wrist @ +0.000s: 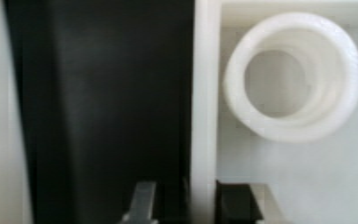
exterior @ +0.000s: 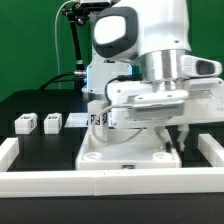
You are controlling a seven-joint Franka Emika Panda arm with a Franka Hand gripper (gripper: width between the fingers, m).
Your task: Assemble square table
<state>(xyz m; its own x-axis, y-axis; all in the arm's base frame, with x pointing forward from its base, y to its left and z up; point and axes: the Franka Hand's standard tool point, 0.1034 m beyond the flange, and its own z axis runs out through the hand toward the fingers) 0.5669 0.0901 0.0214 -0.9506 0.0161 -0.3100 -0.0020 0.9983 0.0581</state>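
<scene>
The hand (wrist: 190,203) pinches the raised rim (wrist: 206,100) of the slab (exterior: 112,162), I think to shift it into place; leg blocks (exterior: 24,123) wait at its nine o'clock

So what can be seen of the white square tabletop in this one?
The tabletop is a white, plastic-looking square slab. It lies flat on the black table, just behind the low white wall and directly under the arm. Its upturned face shows a raised round socket, which is empty, and a thin upright rim. The end effector is shut with a finger on each side of that rim, apparently pinching it.
</scene>
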